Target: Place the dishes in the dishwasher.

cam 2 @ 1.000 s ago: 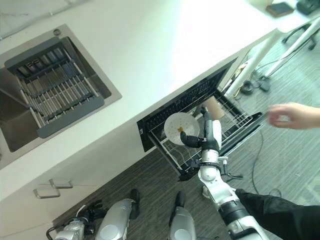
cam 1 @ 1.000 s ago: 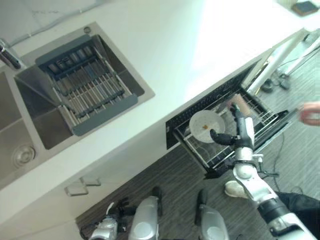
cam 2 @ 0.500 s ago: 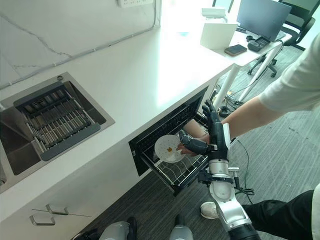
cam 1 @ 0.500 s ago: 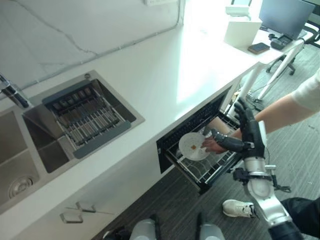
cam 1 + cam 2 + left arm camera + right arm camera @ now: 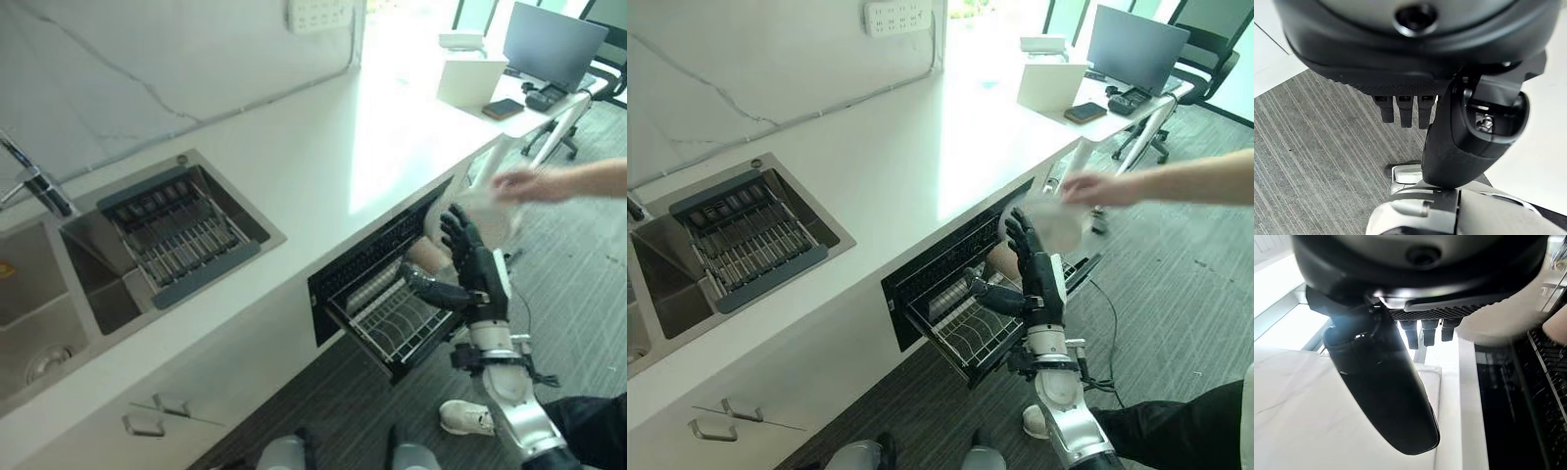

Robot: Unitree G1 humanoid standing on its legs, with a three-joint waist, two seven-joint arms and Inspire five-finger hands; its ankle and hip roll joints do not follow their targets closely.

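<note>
The dishwasher's wire rack [image 5: 392, 323] is pulled out from under the white counter [image 5: 323, 137]. My right hand [image 5: 472, 272] hovers over its outer end, open with fingers spread and holding nothing; the right wrist view shows its thumb [image 5: 1386, 391] straight. A person's hand [image 5: 534, 184] just above mine holds a blurred white plate [image 5: 485, 211]. A tan cup [image 5: 426, 255] lies at the back of the rack. In the left wrist view my left hand [image 5: 1459, 142] hangs over the striped floor with its fingers straight.
A steel sink [image 5: 98, 294] with a grey drying rack [image 5: 181, 235] and a tap [image 5: 34, 181] lies to the left. A cabinet handle [image 5: 157, 423] is below it. A desk with a monitor [image 5: 554, 44] stands far right, with the person's arm [image 5: 1195, 176] reaching in.
The person's hand has lifted the white plate out of the rack, up and to the right. My right hand stays open over the rack. The camera has shifted.
</note>
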